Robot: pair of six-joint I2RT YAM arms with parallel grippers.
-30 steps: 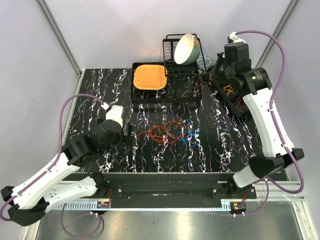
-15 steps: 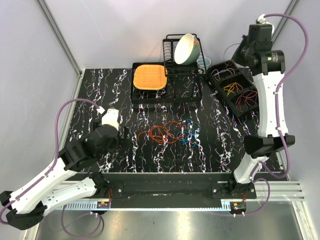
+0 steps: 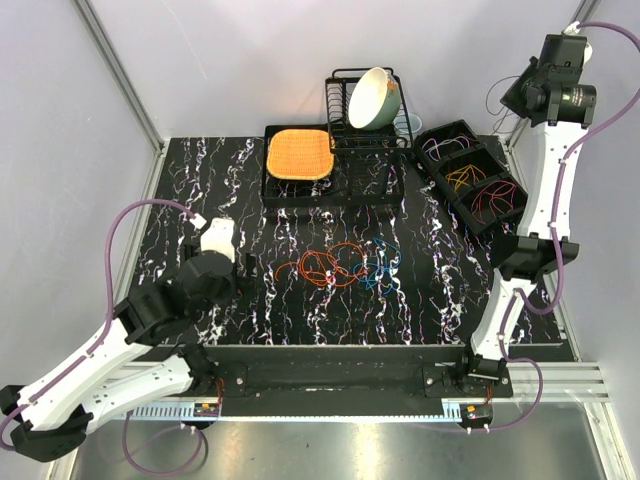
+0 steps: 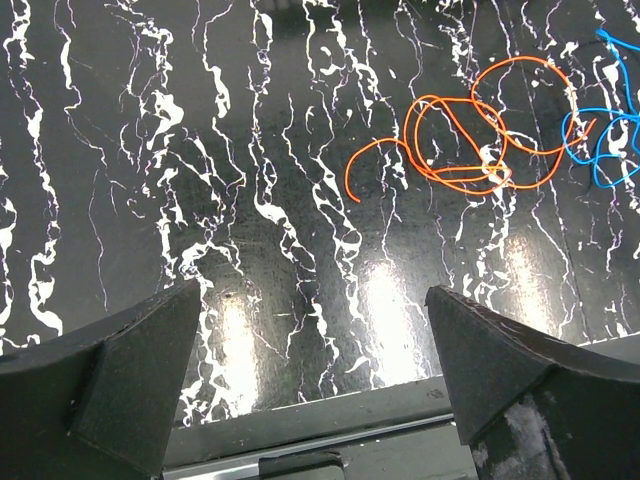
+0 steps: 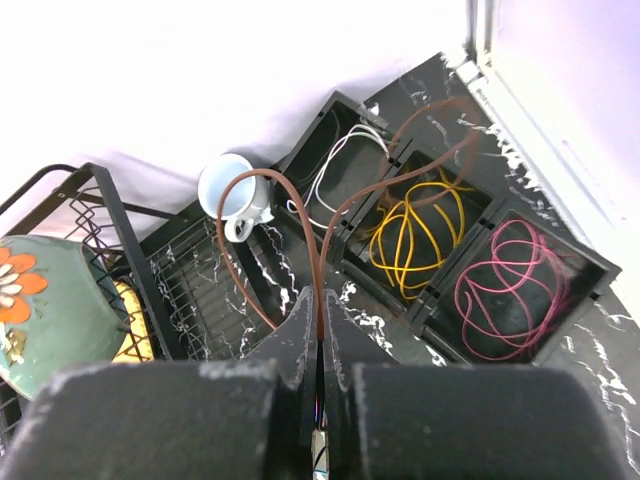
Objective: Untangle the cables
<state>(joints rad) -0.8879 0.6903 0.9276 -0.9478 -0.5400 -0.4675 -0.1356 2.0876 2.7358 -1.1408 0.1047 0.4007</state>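
The right gripper is pinched tight on a brown cable, high above the divided tray; the left gripper gapes wide, holding nothing. Orange cable and blue cable lie on the table.

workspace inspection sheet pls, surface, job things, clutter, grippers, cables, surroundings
surface: black marbled table, nothing spilled seen
job's things: orange wires and blue wires overlapping mid-table; brown wire in the right gripper; white wire, yellow wire and pink wire, each in its own compartment of the divided tray
clutter: dish rack holding a bowl; mug; orange mat
grippers: left gripper open above bare table beside the orange wires; right gripper shut on the brown wire, above the tray
cables: purple hose on each arm, off the wires
surroundings: pale walls
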